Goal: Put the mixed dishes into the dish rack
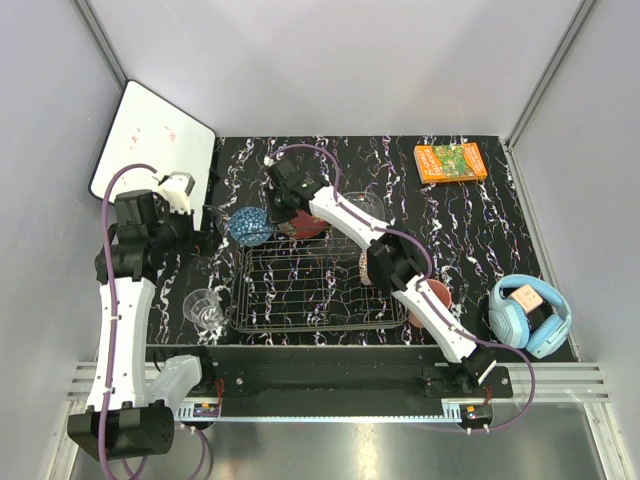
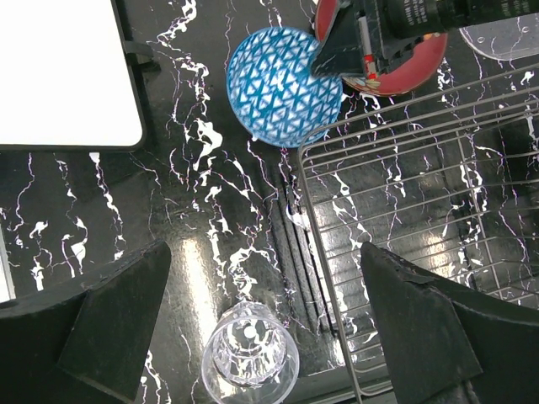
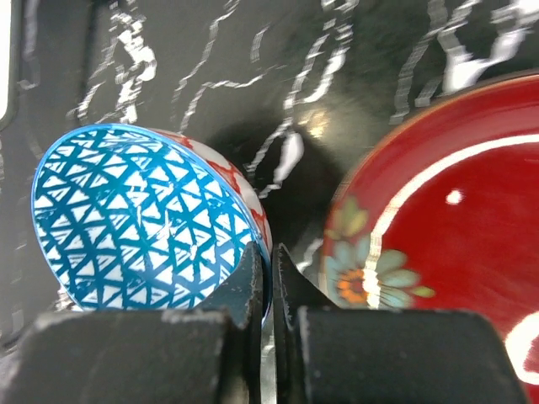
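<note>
My right gripper (image 1: 276, 207) (image 3: 271, 271) is shut on the rim of the blue patterned bowl (image 1: 249, 226) (image 3: 135, 219), one finger inside and one outside. The bowl stands tilted just beyond the dish rack's far left corner (image 1: 320, 292) (image 2: 421, 194). The red gold-patterned dish (image 1: 306, 224) (image 3: 446, 219) lies right beside it. My left gripper (image 1: 203, 232) (image 2: 265, 328) is open and hangs above the clear glass cup (image 1: 205, 307) (image 2: 250, 358), left of the rack. A beige-brown patterned bowl (image 1: 367, 266) sits at the rack's right end. The salmon-pink cup (image 1: 433, 300) and the clear glass bowl (image 1: 366, 206) are partly hidden by the right arm.
A white board (image 1: 155, 145) (image 2: 59, 76) lies at the far left. An orange book (image 1: 451, 162) is at the far right. Blue headphones (image 1: 530, 313) lie at the right edge. Grey walls close in both sides.
</note>
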Robot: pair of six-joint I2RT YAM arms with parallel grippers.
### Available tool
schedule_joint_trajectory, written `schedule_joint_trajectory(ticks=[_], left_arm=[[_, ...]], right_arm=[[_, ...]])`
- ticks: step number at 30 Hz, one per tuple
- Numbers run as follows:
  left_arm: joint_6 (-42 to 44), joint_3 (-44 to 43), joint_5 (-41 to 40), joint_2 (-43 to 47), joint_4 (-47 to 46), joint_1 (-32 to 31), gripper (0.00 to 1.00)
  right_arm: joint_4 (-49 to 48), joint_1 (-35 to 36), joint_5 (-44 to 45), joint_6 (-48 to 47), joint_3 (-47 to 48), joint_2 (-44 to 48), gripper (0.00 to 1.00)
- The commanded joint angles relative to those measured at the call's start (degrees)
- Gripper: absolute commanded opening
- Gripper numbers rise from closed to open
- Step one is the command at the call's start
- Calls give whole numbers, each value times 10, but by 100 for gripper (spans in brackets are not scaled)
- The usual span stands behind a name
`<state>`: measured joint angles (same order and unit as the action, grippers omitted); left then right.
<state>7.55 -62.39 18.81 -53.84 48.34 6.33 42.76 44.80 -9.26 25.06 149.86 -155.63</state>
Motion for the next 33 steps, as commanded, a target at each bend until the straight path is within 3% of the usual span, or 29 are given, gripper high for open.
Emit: schedule_joint_trajectory(ticks=[1, 9, 13, 18, 22, 29, 33], left_arm=[[11, -3, -7, 11, -25, 3, 99], [17, 5, -11, 16, -25, 3, 99], [18, 8, -12, 17, -25, 4, 99], [24, 10, -11, 21, -25, 3, 99], [20, 6, -7, 21, -24, 2, 99], [26, -12, -6, 18, -17, 3, 99], [27, -15, 0, 10, -15, 3, 99]], right_arm=[[0, 1, 112, -49, 9, 95, 0], [43, 0, 324, -123, -25, 216, 0], [124, 4, 422, -135, -37, 266, 0], [175, 41, 576, -143, -172, 368, 0], [288, 59, 693, -70, -241, 421, 0], [468, 117, 743, 108, -353, 535, 0], [501, 138, 678, 130, -388, 580, 0]])
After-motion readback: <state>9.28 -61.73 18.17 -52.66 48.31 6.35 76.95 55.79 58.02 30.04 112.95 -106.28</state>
